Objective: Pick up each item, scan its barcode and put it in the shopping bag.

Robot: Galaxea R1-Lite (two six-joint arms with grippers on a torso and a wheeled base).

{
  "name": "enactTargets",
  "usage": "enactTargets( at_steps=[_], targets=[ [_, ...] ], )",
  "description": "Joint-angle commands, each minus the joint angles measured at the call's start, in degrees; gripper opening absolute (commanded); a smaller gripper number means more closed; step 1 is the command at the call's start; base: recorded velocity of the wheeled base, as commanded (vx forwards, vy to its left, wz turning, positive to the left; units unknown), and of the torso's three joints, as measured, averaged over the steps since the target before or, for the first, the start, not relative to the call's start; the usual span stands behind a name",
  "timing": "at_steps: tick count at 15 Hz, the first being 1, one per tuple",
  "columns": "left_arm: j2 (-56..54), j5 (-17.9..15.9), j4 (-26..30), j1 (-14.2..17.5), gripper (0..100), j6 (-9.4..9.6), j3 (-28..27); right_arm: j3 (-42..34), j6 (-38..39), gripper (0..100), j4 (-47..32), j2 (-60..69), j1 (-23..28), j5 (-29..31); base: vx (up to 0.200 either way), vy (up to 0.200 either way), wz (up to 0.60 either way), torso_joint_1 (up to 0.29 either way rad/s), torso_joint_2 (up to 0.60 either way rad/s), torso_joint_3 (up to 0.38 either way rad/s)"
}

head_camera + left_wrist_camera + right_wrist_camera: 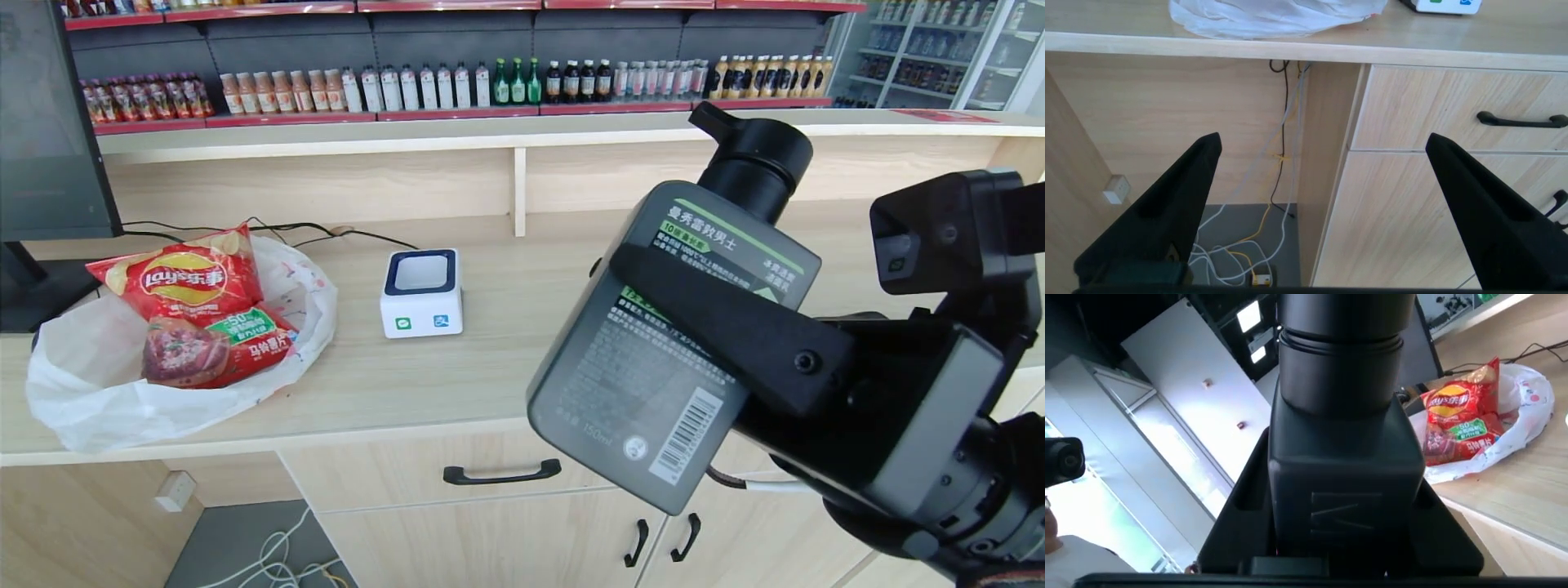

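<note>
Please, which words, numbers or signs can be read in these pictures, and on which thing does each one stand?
"150ml": low on the back label of the dark bottle held by the right tool.
"50": on a green patch of the red snack pack in the shopping bag.
Brand logos aside, the bottle's fine print and barcode digits are too small to read.
The scanner bears two small icons, no legible letters.

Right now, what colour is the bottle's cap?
Black cap on the bottle; clearest in head view.
</note>
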State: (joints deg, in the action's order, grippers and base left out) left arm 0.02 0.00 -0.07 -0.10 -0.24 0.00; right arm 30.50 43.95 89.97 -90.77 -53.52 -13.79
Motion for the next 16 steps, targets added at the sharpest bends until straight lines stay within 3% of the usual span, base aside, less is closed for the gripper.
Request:
enactTargets(
  at_steps=[1, 8, 11, 14, 16],
  targets=[
    [-0.02, 0.0, -0.01, 0.01, 100, -0.02, 0.0, 0.17, -0.09, 0, 0.03, -0.2, -0.1, -0.01, 0.0, 0.0, 0.0, 0.0, 0.0, 0.0],
    [-0.02, 0.0, -0.01, 0.01, 100, -0.02, 0.0, -0.71, -8.26, 0, 0.03, 0.07, -1.15, 4.65, 0.0, 0.0, 0.0, 0.0, 0.0, 0.0],
    [-0.02, 0.0, -0.01, 0.01, 100, -0.02, 0.0, 0.88, -20.66, 0, 0.03, -2.92, -1.24, 4.82, 0.0, 0.0, 0.0, 0.0, 0.0, 0.0],
    [-0.02, 0.0, -0.01, 0.01, 100, -0.02, 0.0, 3.07, -32.35, 0, -5.33, -3.1, -1.15, 5.97, 0.0, 0.0, 0.0, 0.0, 0.0, 0.0],
    [-0.02, -0.09, -0.01, 0.01, 100, -0.02, 0.0, 2.63, -40.7, 0, -7.26, -2.83, -0.62, 12.82, 0.0, 0.0, 0.0, 0.0, 0.0, 0.0]
  ],
)
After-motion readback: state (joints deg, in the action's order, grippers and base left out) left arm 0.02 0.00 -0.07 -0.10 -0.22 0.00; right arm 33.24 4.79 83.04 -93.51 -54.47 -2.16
